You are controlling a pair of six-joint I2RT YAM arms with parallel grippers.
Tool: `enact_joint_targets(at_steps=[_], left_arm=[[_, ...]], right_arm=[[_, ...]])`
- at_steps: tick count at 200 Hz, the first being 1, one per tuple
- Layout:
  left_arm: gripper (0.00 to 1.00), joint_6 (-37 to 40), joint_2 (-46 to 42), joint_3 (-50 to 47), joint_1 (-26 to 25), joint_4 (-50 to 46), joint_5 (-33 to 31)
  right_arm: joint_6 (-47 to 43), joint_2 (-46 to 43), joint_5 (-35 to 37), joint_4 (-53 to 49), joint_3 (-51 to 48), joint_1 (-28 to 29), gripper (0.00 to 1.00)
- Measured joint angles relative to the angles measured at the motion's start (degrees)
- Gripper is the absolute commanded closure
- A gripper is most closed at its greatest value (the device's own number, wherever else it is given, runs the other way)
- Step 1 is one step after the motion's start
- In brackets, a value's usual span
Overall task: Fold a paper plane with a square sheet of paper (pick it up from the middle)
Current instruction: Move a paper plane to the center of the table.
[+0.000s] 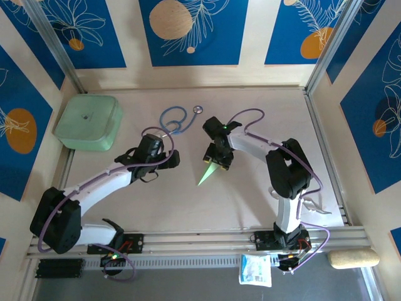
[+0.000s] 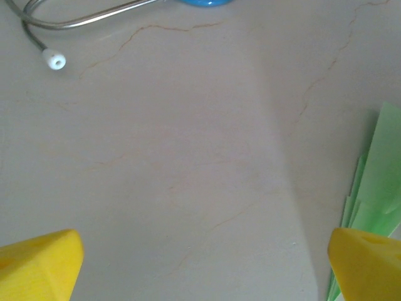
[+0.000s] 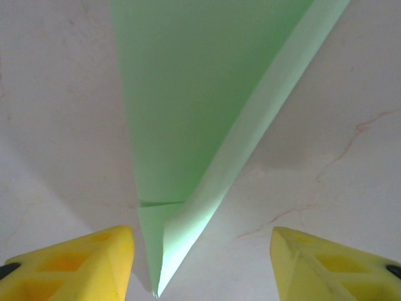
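paper plane beneath right end effector

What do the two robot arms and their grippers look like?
Both the left arm and the right arm have white links, black joints and a thin purple cable looping alongside. The left gripper and the right gripper have bright yellow, wedge-shaped fingers.

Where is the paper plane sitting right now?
The paper plane lies on the table near the centre of the top view, partly under the right gripper, with the stethoscope beyond it to the left.
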Motion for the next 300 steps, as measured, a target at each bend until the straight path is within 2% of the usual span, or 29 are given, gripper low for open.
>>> enact_joint_targets(at_steps=[47,98,133,174,203,248,272,300], left_arm=[[0.01,0.07,0.02,-1.49,0.28,0.76,0.44],[0.01,0.22,0.04,-1.51,0.5,1.9,1.09],[0.01,0.22,0.0,-1.53,0.63,2.14,1.11],[0.01,0.2,-2.58,-3.1,1.7,1.88,1.09],[0.01,-0.02,-4.61,-3.96,3.02,0.83,1.11],[0.01,-1.16,-5.46,-4.39,6.78,-0.28,2.23],[0.01,-2.49,-5.77,-5.16,9.68,-0.66,2.95],[0.0,-4.63,-5.9,-5.75,11.56,-0.39,4.66]], right_arm=[[3.56,2.84,2.73,-3.96,2.12,0.96,0.48],[5.22,2.84,3.72,-4.9,2.1,1.05,0.65],[6.1,2.84,3.72,-4.28,2.03,1.03,0.8],[5.99,2.82,3.96,-3.1,1.77,0.92,0.93],[3.48,1.95,3.82,-0.59,1.2,0.83,0.98],[-6.82,-4.07,-2.6,10.91,-1.36,0.94,1.0],[-11.96,-7.28,-10.73,22.1,-7.04,0.81,0.99],[-15.21,-6.43,-20.33,32.41,-11.91,0.66,0.98]])
